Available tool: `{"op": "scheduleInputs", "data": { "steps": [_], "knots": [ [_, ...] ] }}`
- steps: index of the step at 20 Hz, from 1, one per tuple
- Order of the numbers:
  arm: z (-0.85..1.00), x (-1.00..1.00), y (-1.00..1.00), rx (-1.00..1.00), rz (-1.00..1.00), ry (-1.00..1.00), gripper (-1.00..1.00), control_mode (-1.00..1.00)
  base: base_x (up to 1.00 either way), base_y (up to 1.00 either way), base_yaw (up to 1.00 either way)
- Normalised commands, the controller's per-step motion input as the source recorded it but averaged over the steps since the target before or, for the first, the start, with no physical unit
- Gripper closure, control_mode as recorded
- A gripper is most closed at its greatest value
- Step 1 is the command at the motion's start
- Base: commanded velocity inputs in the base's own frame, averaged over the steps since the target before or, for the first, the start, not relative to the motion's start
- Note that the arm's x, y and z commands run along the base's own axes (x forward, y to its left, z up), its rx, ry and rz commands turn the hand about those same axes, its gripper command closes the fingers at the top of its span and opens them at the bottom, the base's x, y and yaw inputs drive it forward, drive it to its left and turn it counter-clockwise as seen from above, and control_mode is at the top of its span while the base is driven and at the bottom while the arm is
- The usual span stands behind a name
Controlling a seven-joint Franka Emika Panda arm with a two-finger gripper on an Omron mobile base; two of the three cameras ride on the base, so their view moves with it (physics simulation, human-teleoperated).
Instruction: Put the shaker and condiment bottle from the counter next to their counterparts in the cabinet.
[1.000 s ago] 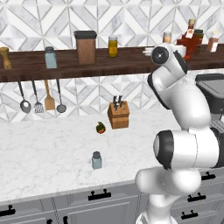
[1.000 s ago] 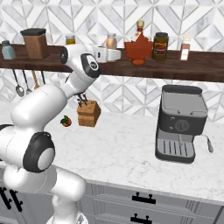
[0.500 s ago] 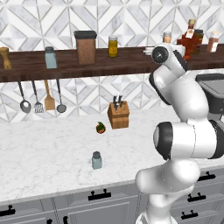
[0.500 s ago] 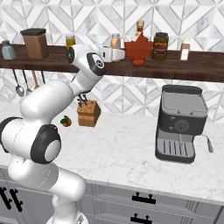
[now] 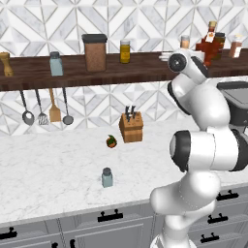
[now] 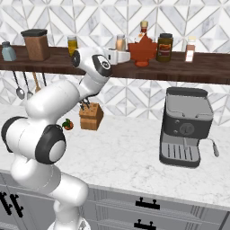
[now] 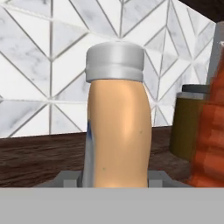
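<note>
Your end effector (image 6: 120,55) has carried the gripped condiment bottle (image 7: 117,127) closer to the red bottles (image 6: 143,47), so let go soon

A kitchen wall (image 5: 145,19) is tiled in white and grey marble diamonds, lit evenly. A white marble counter (image 5: 48,174) is run along below it, fronted by grey drawers (image 6: 179,211) with black handles. Utensils (image 5: 46,109) are hung against the tiles on the left. A wooden knife block (image 5: 131,127) is set near the wall, and a dark espresso machine (image 6: 185,126) is stood on the counter to the right.
</note>
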Motion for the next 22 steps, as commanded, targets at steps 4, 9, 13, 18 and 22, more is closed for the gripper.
{"op": "scheduleInputs", "data": {
  "steps": [4,9,13,18,22],
  "knots": [
    [0.00,0.27,-0.05,0.00,0.00,0.00,1.00,-1.00,0.00,0.00,0.00],
    [-0.10,0.05,-0.13,0.00,0.00,0.00,1.00,-1.00,0.00,0.00,0.00],
    [-0.22,0.00,-0.09,0.00,0.00,0.00,-1.00,-1.00,0.00,0.00,0.00],
    [-0.28,0.00,0.00,0.00,0.00,0.00,-1.00,-1.00,0.00,0.00,0.00],
    [-0.24,0.00,0.08,0.00,0.00,0.00,-1.00,-1.00,0.00,0.00,0.00]
  ]
}}
